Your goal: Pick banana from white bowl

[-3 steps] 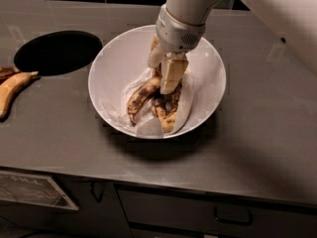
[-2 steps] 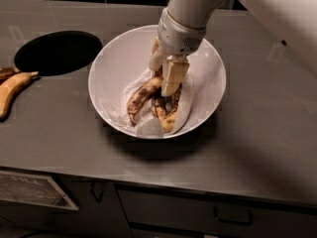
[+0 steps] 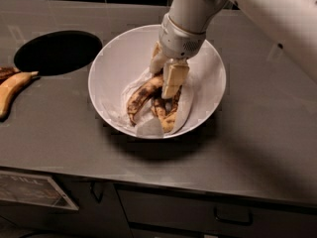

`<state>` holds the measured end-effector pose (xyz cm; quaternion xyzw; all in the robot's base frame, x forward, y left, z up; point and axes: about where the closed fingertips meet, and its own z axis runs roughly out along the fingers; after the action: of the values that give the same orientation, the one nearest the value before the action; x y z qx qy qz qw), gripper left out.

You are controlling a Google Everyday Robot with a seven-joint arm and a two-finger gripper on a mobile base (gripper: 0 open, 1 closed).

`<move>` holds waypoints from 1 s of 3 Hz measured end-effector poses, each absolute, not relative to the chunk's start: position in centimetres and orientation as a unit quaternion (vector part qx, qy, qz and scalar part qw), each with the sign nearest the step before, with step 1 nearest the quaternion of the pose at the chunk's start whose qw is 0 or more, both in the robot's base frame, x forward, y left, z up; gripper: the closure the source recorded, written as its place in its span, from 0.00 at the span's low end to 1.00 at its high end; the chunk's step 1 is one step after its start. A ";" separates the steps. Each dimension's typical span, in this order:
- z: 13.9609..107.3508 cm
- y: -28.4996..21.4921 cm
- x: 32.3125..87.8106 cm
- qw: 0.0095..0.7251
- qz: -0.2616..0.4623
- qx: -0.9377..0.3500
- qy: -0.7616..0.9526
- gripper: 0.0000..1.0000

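The white bowl (image 3: 111, 63) sits in the middle of the grey counter. In it lie two brown-blotched bananas on a white paper liner. The banana (image 3: 139, 99) is the curved, dull yellow one on the left, and its upper end runs up between the gripper's pads. My gripper (image 3: 163, 83) reaches down into the bowl from the upper right. Its cream fingers (image 3: 174, 78) are open around that upper end. The banana still rests in the bowl. A second blotched banana (image 3: 169, 116) lies just right of it, partly under the front finger.
A round dark hole (image 3: 57, 51) is cut in the counter at the left. A cleaner yellow banana (image 3: 14, 87) lies at the far left edge, with a darker one behind it. Drawer fronts (image 3: 208, 209) run below the counter's front edge.
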<state>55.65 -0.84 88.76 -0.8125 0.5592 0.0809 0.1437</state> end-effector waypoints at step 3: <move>88.8 -0.8 55.6 0.144 0.081 -0.812 0.559 1.00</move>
<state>55.64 -0.83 88.78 -0.8124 0.5592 0.0807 0.1438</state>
